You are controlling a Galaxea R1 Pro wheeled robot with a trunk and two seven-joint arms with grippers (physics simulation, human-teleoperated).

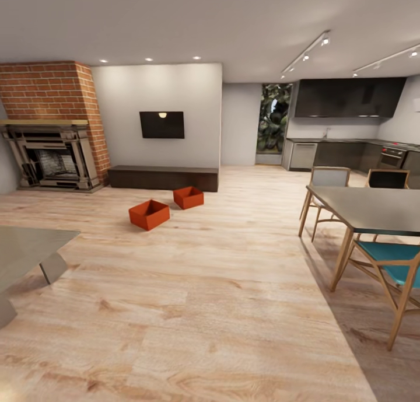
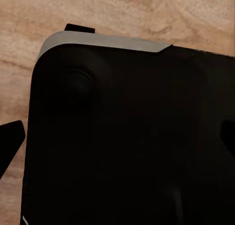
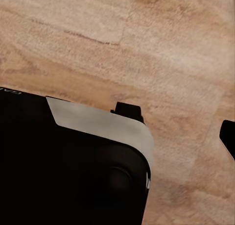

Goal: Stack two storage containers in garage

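Observation:
Two orange-red storage containers sit on the light wood floor of the living room, far ahead of me. The nearer container stands left of the farther one, both open-topped and a little apart, just before the long dark low cabinet. My left gripper hangs open over my black base, one fingertip at the picture's edge. My right gripper is also open above the planks, with a fingertip at the edge. Nothing is held. The garage is out of view.
A brick fireplace stands at the far left and a black TV hangs on the wall. A dark dining table with wooden chairs fills the right. A grey table corner juts in at the left. The kitchen lies beyond the dining table.

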